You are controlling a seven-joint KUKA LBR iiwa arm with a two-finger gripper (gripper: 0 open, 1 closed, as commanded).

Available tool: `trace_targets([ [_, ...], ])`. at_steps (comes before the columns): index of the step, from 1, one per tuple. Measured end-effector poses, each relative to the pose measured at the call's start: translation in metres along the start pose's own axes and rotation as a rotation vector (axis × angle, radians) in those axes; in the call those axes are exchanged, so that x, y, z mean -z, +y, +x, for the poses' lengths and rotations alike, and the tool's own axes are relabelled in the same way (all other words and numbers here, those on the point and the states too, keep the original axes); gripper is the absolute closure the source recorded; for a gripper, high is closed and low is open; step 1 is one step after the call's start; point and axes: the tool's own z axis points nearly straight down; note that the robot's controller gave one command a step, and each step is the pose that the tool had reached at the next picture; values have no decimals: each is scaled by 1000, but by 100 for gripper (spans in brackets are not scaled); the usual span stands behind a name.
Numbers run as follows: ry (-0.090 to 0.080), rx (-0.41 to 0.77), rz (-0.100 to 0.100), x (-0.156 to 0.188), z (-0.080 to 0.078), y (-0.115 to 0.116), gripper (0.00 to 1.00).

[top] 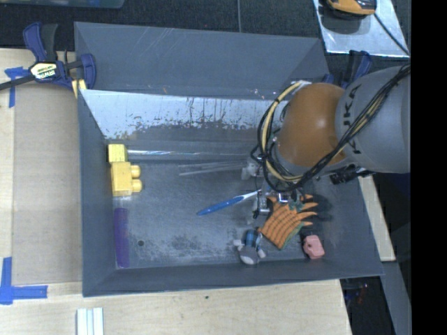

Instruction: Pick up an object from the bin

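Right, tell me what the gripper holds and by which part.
Cannot be told. The gripper hangs over the orange ribbed thing at the lower right of the bin, with the blue pen beside it.

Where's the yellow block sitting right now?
In the camera view, the yellow block lies on the floor of the bin against its left wall, just above the purple stick and well left of the blue pen-like thing.

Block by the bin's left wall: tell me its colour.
The block is yellow, best seen in the camera view.
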Motion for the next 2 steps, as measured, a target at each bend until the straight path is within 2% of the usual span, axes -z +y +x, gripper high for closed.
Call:
trace_targets([
  [1, -6, -23, -4, -15, 40, 45, 100],
  [2, -6, -22, -4, -15, 40, 45, 100],
])
